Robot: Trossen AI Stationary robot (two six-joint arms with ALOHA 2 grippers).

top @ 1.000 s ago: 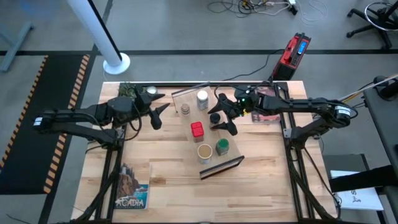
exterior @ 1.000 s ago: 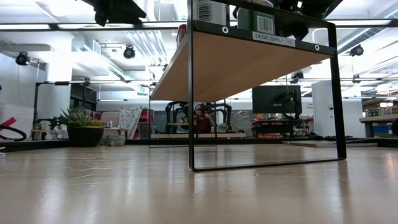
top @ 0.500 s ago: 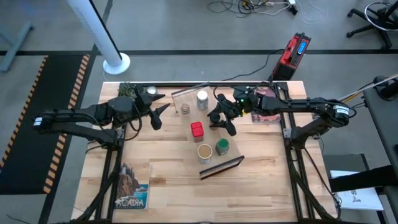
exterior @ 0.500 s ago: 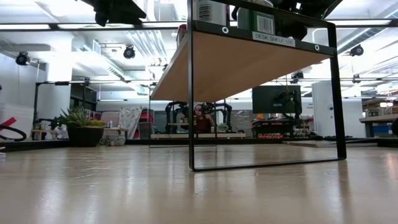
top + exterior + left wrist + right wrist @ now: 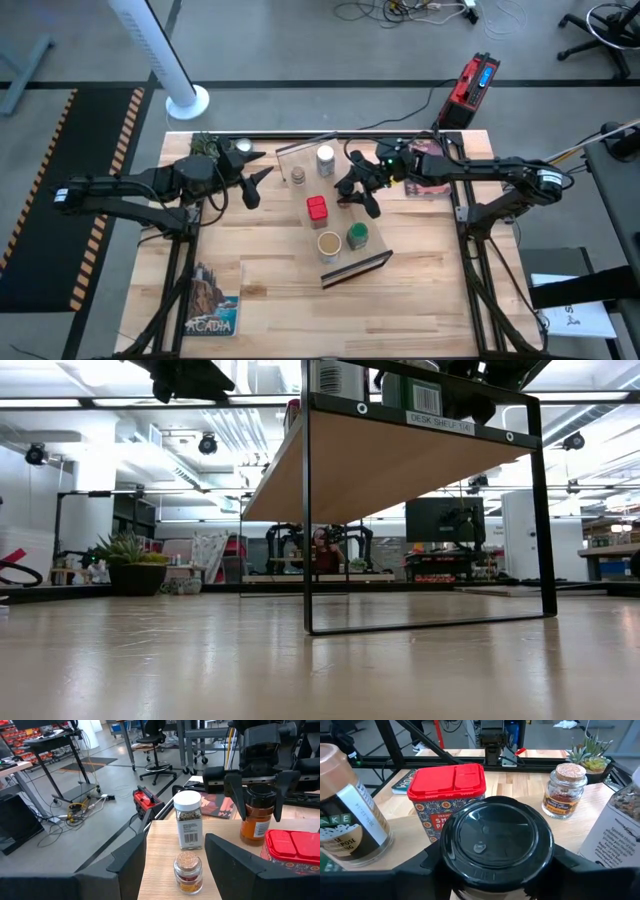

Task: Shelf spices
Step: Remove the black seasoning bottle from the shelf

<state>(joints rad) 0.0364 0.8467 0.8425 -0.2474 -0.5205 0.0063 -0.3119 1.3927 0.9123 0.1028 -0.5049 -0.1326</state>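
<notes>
- All six spices stand on the shelf, a light-wood board raised on a dark frame; I judge the task near its end.
- White-capped jar and small brown jar stand close together toward the far end; the red square tin sits mid-board.
- Wide tan-lidded jar and green-lidded jar stand side by side near the dark strip.
- My right gripper straddles the black-lidded jar, one finger on each side. The left wrist view shows the fingers beside the jar, but I cannot tell whether they pinch it or have let go.
- What I judge is left: free that jar, then lift the right arm clear.
- My left gripper hovers spread and empty off the board's far left corner, near the potted plant.
- Room is tight: the black-lidded jar stands near the board's right edge, with the red tin just beside it.
- A straight rise is safest; open table lies on the near side.
</notes>
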